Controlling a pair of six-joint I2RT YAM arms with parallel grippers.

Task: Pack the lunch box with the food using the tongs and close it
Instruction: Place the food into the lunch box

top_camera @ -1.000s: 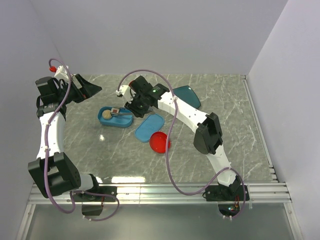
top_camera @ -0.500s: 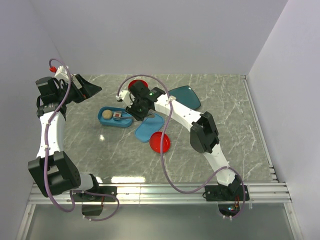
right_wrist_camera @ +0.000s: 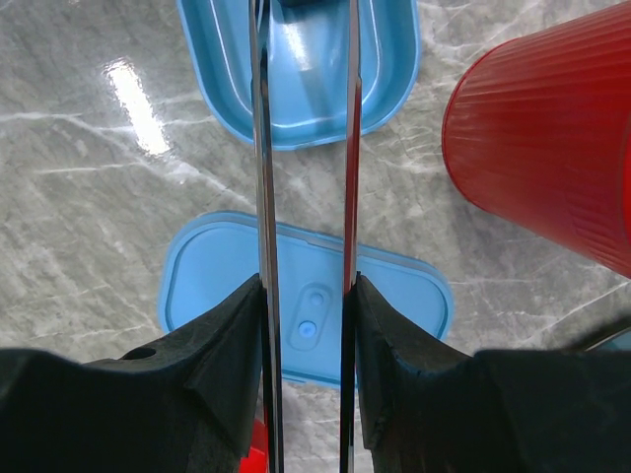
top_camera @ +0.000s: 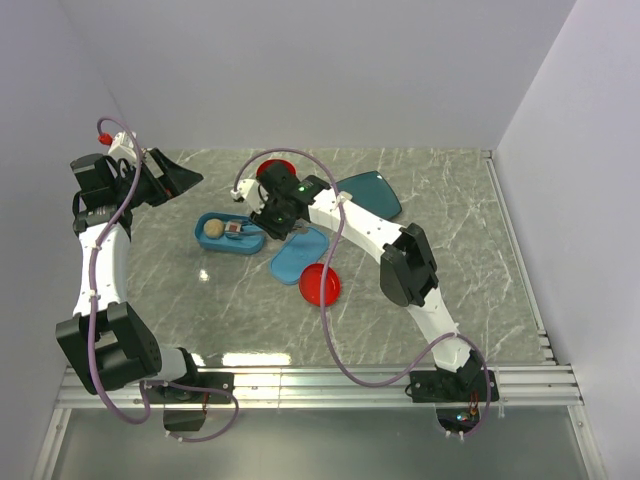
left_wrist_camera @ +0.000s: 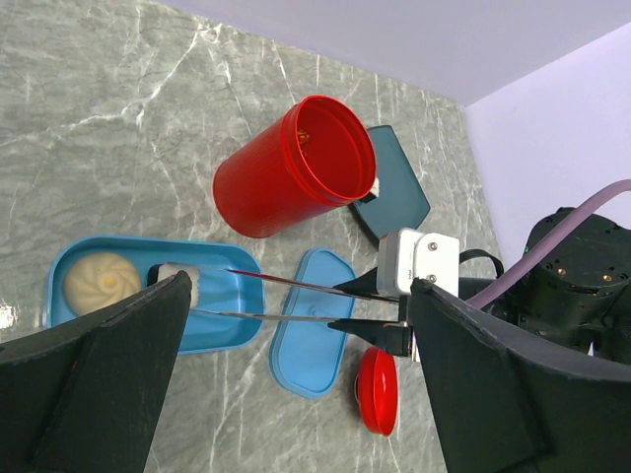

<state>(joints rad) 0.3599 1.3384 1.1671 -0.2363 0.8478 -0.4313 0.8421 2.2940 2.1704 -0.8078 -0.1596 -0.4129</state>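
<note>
Gripping tongs [right_wrist_camera: 259, 148] | right end effector [right_wrist_camera: 306, 288] | tips over lunch box [right_wrist_camera: 386, 81]

Item: legible text, labels, brands, numbers, signs. Entry: none readable in any view.
Note: flat light-blue plastic lid [right_wrist_camera: 394, 286], two small moulded marks at its centre, too small to tell whether they are lettering.
</note>
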